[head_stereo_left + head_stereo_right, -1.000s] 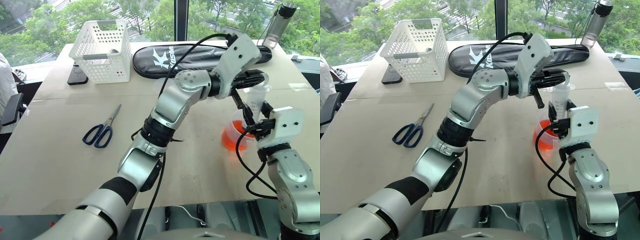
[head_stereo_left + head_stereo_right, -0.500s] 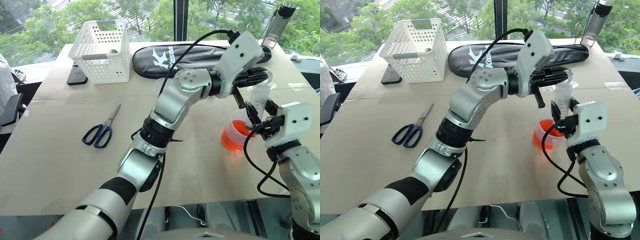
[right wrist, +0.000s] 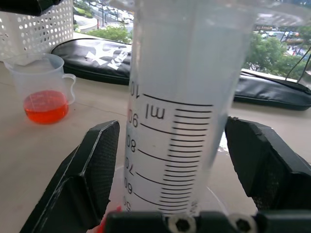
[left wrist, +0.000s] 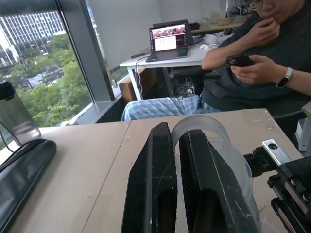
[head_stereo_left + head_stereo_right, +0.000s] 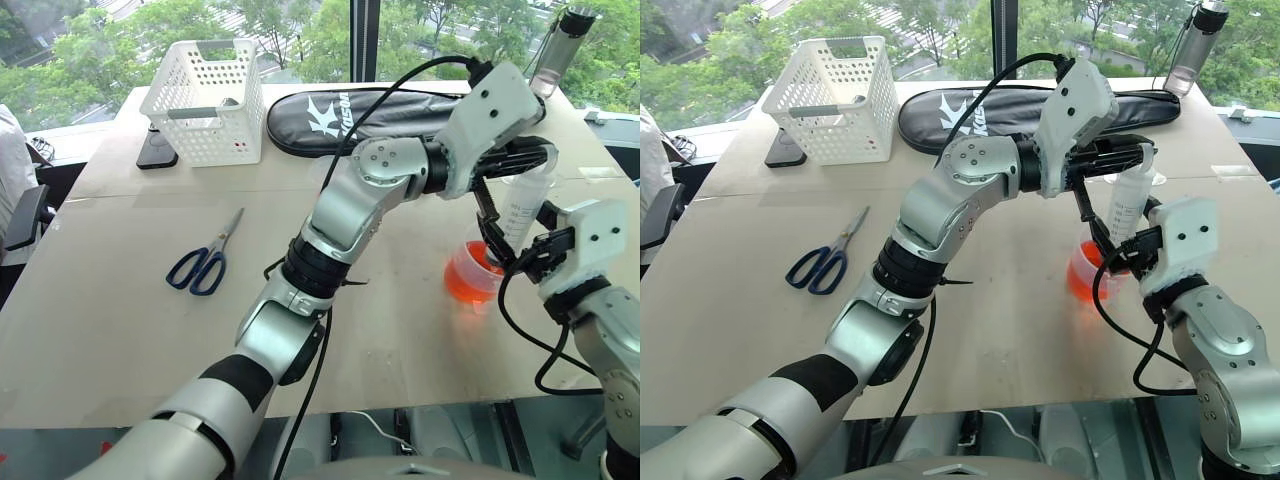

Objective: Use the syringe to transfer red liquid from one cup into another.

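Left eye view: the syringe [image 5: 522, 208] stood upright, long axis vertical, its tip down in a cup [image 5: 474, 276] of red liquid [image 5: 468, 284] on the bench [image 5: 110, 300]. The left gripper [image 5: 520, 160] reached across level from the left and its fingers were pinched shut on the syringe's top. The right gripper [image 5: 535, 245] sat just beside the barrel lower down, nearer the cup. Farther off lay scissors [image 5: 203, 262], a white basket [image 5: 205, 88] and a black case [image 5: 400, 110] with white lettering too partial to read.

Right eye view: the same upright syringe [image 5: 1130, 205] rose between the two grippers.

Left wrist view: the two black fingers [image 4: 160, 184] were pressed close together against the syringe's clear rim [image 4: 201, 128]. A seated person [image 4: 262, 63] held a phone beyond the bench.

Right wrist view: the fingers [image 3: 95, 170] stood wide, apart from the barrel [image 3: 180, 116] on both sides, which ran upright between them. Printed on it were "ml" and graduation figures, 90 readable. A second, handled cup [image 3: 46, 87] with red liquid stood well apart.
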### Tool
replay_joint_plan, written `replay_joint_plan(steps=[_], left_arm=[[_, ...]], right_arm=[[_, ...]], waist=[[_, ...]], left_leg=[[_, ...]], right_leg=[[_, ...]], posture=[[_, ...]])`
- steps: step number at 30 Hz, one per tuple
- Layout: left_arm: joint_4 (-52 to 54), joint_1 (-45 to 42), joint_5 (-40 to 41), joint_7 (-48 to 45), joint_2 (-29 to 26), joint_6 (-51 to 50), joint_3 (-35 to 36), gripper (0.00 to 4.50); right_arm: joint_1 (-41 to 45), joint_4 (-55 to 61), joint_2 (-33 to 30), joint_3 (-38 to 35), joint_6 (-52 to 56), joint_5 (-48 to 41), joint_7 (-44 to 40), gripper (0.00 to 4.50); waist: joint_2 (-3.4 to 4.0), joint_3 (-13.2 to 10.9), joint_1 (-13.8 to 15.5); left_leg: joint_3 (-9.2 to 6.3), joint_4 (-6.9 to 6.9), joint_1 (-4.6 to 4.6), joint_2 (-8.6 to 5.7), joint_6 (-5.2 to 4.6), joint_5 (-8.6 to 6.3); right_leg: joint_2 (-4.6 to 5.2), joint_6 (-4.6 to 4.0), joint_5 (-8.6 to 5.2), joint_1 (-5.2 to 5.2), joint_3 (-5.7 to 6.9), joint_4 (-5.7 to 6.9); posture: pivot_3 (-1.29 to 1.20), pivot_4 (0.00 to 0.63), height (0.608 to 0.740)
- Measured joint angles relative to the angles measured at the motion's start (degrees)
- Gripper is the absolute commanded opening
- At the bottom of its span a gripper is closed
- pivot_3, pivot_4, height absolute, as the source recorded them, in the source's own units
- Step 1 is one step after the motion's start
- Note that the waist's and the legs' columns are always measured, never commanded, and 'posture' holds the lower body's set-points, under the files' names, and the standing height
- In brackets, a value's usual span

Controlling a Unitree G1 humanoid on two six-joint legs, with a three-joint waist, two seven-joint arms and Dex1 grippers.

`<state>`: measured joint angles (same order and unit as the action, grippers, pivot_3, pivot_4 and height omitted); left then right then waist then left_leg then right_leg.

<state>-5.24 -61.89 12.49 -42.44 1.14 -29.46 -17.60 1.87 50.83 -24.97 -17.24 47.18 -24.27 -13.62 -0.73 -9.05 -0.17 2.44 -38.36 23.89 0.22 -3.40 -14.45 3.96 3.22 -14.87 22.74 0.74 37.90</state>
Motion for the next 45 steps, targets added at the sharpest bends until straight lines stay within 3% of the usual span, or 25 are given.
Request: replay_joint_plan(steps=[12, 23, 28, 45], left_arm=[[0.2, 1.4, -2.7, -1.2, -1.7, 4.9, -2.9, 0.0], [0.2, 1.4, -3.2, -1.2, -1.5, 4.9, -2.9, 0.0], [0.2, 1.4, -3.2, -1.3, -1.5, 4.9, -2.9, 0.0], [0.2, 2.3, -3.2, -2.3, -0.9, 4.3, -3.3, 0.0]], right_arm=[[-0.6, 0.0, -9.5, -12.3, 7.6, -16.8, -6.2, 3.71], [4.9, -2.2, -10.0, -11.0, 11.4, -26.8, -0.8, 3.71], [4.8, -3.1, -10.6, -10.9, 11.3, -28.9, 1.9, 1.53], [-0.8, -3.3, -13.1, -9.8, 5.1, -29.0, 2.3, 1.46]], waist=[[0.0, 0.0, 0.1], [0.0, 0.0, 0.9], [0.0, 0.0, 0.9], [0.0, 0.0, 0.9]], left_leg=[[-0.01, 0.0, -0.01, 0.01, -0.04, -0.02], [-0.02, 0.0, 0.02, 0.0, -0.04, -0.02], [-0.02, -0.02, 0.03, 0.0, -0.05, -0.02], [-0.03, -0.03, 0.04, 0.0, -0.05, -0.03]], right_leg=[[0.01, -0.01, 0.0, -0.02, -0.01, 0.0], [0.03, 0.0, 0.0, -0.02, 0.0, -0.02], [0.03, -0.01, 0.0, -0.02, 0.01, -0.01], [0.02, 0.0, 0.0, -0.02, 0.01, -0.01]], posture=[[0.0, 0.15, 0.724], [0.0, 0.15, 0.724], [0.0, 0.15, 0.724], [0.0, 0.15, 0.724]])
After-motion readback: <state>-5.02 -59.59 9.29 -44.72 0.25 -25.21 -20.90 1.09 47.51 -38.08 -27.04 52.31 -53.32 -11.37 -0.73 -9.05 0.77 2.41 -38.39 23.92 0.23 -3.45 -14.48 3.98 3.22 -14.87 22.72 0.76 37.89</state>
